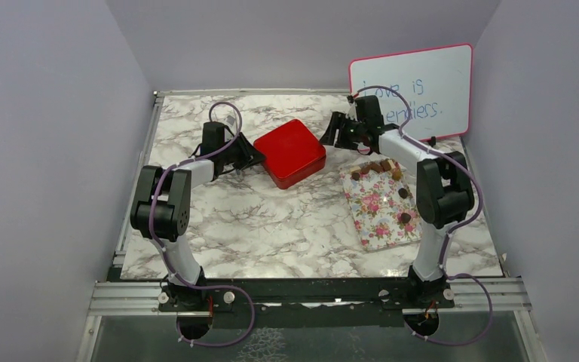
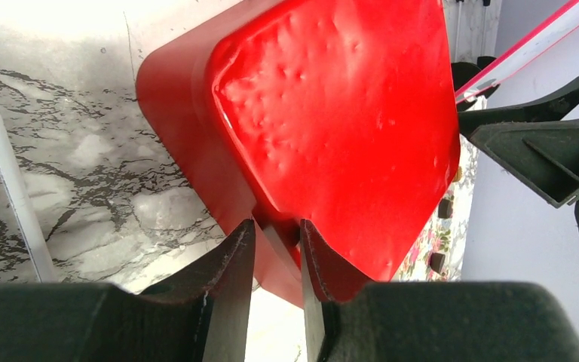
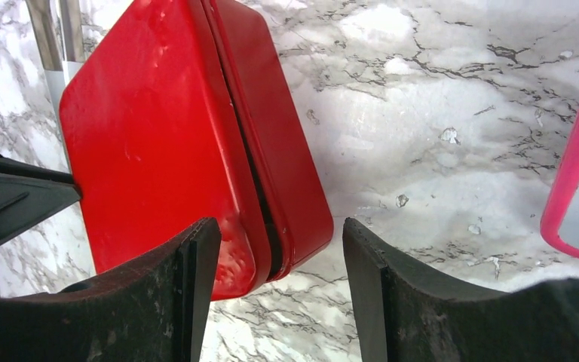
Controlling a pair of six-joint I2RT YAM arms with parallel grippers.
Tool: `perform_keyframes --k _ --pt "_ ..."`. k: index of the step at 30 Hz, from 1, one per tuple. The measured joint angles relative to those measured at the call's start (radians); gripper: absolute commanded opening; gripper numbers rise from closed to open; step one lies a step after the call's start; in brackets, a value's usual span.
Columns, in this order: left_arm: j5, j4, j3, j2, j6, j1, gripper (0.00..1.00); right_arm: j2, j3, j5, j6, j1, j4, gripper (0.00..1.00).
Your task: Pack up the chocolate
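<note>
Several small brown chocolate pieces (image 1: pixel 381 166) lie on a floral tray (image 1: pixel 377 215) at the right; two dark ones (image 2: pixel 444 207) also show in the left wrist view. A red tin box (image 1: pixel 290 153) with its lid on sits mid-table. My left gripper (image 1: pixel 252 157) (image 2: pixel 277 234) is slightly open at the box's left corner. My right gripper (image 1: pixel 330 134) (image 3: pixel 279 234) stands open at the box's opposite corner. That red corner (image 3: pixel 271 226) lies between the spread jaws, with a narrow gap to the right finger.
A pink-framed whiteboard (image 1: pixel 415 87) leans at the back right, its edge (image 3: pixel 573 173) close to my right gripper. Grey walls enclose the marble table (image 1: pixel 271 226) on three sides, with a metal rail (image 1: pixel 139 166) along the left edge.
</note>
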Motion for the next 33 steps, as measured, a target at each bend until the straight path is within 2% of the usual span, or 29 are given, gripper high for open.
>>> perform_keyframes --k 5,11,13,23,27,29,33 --pt "0.0 -0.01 0.015 0.009 0.002 -0.003 0.3 0.034 0.006 -0.015 -0.027 0.01 -0.001 0.59" --pt "0.002 -0.06 0.054 0.025 0.03 -0.004 0.31 0.053 0.002 -0.074 -0.059 0.023 0.016 0.37" --pt "0.0 -0.082 0.063 0.027 0.041 -0.004 0.33 0.044 -0.021 -0.087 -0.057 0.026 0.044 0.33" --pt "-0.004 -0.139 0.101 0.043 0.085 -0.005 0.33 -0.021 -0.131 -0.064 -0.039 0.045 0.122 0.38" --pt "0.002 -0.132 0.11 0.055 0.078 -0.005 0.24 -0.023 -0.128 -0.028 -0.027 0.052 0.119 0.35" --pt "0.013 -0.128 0.114 0.061 0.065 -0.002 0.24 -0.027 -0.128 -0.01 -0.021 0.057 0.116 0.32" --pt "0.029 -0.105 0.136 0.084 0.048 0.001 0.32 -0.067 -0.195 0.019 0.003 0.059 0.163 0.33"
